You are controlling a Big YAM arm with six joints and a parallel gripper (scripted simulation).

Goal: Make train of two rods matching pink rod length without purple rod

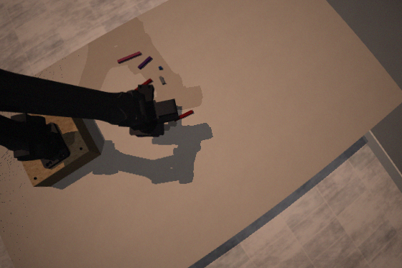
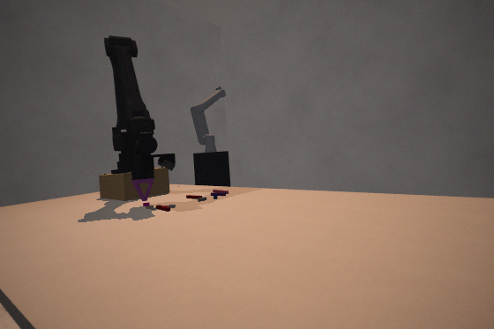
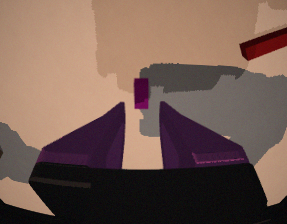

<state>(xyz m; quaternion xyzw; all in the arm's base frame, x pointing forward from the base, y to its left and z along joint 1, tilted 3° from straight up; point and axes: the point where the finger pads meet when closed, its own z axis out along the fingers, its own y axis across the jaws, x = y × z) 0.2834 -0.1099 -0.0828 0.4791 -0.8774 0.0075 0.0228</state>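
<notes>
No train formed. The black arm's purple-fingered gripper point(image 3: 142, 137) stands part-open, grasping nothing, above the short magenta rod point(image 3: 141, 92); a flat red rod point(image 3: 266, 43) lies apart.

This looks like a robot lab: a wide bare tabletop point(image 1: 273, 85), a black arm point(image 2: 128, 104) bolted on a wooden block point(image 1: 84, 146), a second grey arm point(image 2: 204, 117) on a black stand point(image 2: 212, 169), plain grey walls point(image 2: 353, 69), tiled floor point(image 1: 334, 214).

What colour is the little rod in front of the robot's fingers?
Magenta. The little rod shows best in the wrist view, lying just beyond the purple fingers.
</notes>
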